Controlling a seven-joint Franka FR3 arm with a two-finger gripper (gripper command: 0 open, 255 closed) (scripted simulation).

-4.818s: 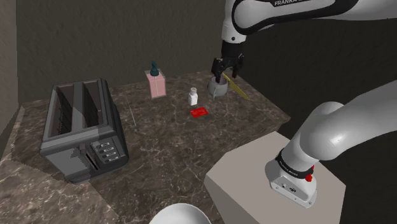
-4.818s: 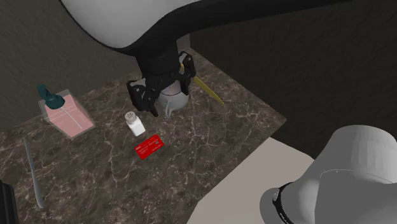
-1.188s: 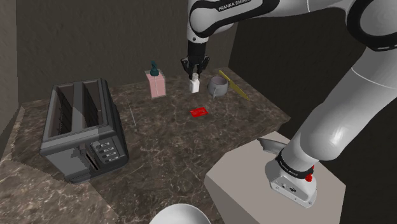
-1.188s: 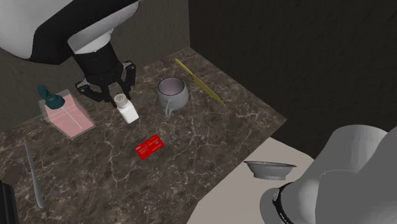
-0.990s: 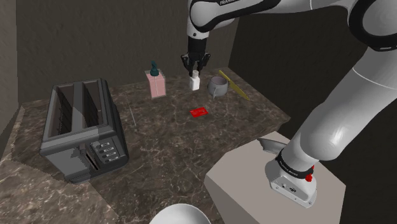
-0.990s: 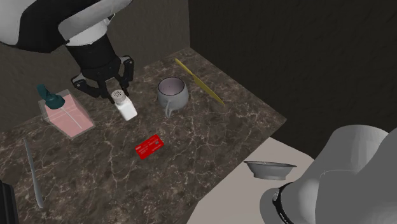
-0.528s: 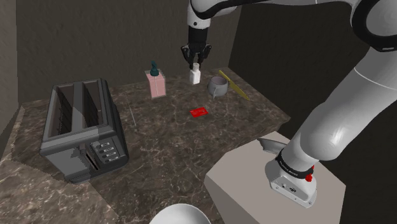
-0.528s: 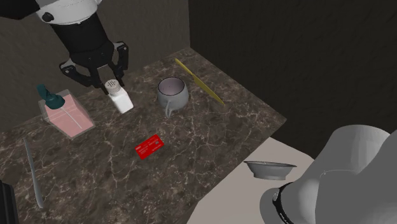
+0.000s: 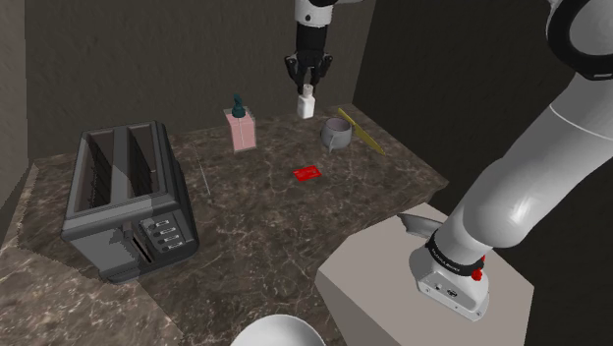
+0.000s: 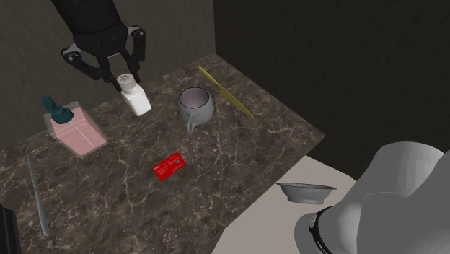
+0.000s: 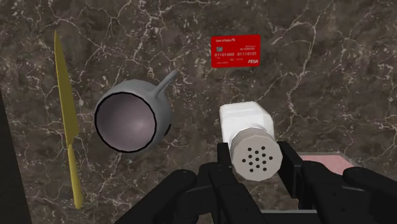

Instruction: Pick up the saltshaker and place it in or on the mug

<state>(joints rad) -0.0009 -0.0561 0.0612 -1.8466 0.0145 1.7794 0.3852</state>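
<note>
The gripper (image 10: 127,76), clamped on the saltshaker (image 10: 135,99), has risen above the worktop (image 10: 238,160); we next expect transfer to the mug (image 10: 195,105).

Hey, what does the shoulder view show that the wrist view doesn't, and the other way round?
Shoulder view: the toaster, the arm's stand and the bowl on it. Wrist view: the holes in the cap of the salt shaker and the print on the red card. Shared: the hand clasping the salt shaker above the counter, the mug, the red card and the yellow utensil.
</note>
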